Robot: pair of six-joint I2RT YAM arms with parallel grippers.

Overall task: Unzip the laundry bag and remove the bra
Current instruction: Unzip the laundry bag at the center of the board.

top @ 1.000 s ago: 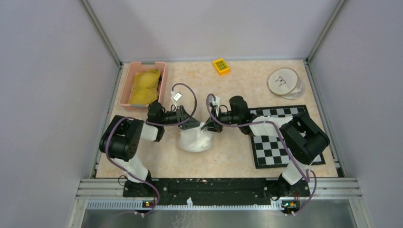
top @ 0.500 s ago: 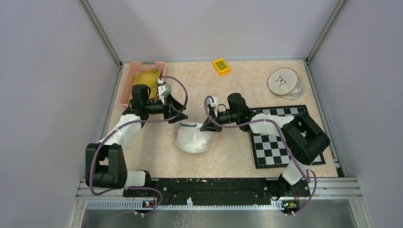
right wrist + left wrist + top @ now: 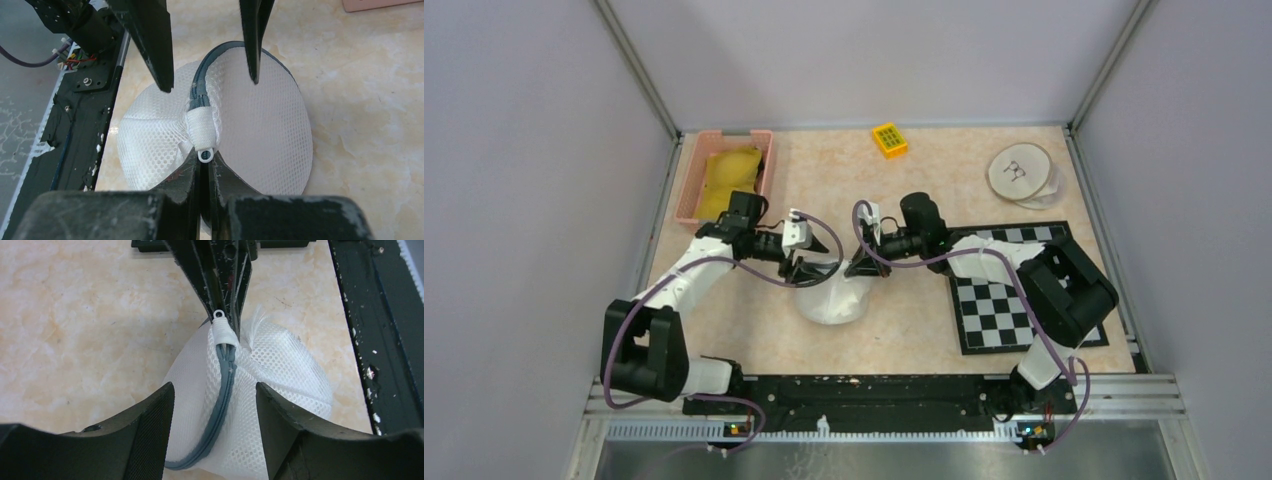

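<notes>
The white mesh laundry bag (image 3: pixel 832 298) lies on the marbled table (image 3: pixel 904 330) just toward 7 o'clock of its centre, between the two grippers. The right gripper (image 3: pixel 861 268) comes in from 3 o'clock with its fingers pressed together on the bag's mesh, right under the white tab (image 3: pixel 202 132) at the end of the grey zipper (image 3: pixel 200 85), so that this corner is pulled up into a peak. The left gripper (image 3: pixel 809 270) hangs at the bag's 9 o'clock edge, facing the right one. Its fingers stand apart on either side of the zipper line and hold nothing. In the left wrist view the zipper (image 3: pixel 222 385) runs down between them, and the mesh (image 3: pixel 280 370) bulges out toward 4 o'clock. I cannot tell whether the zipper is open.

The yellow bra (image 3: pixel 724 178) lies in the pink basket (image 3: pixel 686 190) at 10 o'clock, well apart from the bag. A checkered mat (image 3: pixel 1014 300) lies at 4 o'clock.
</notes>
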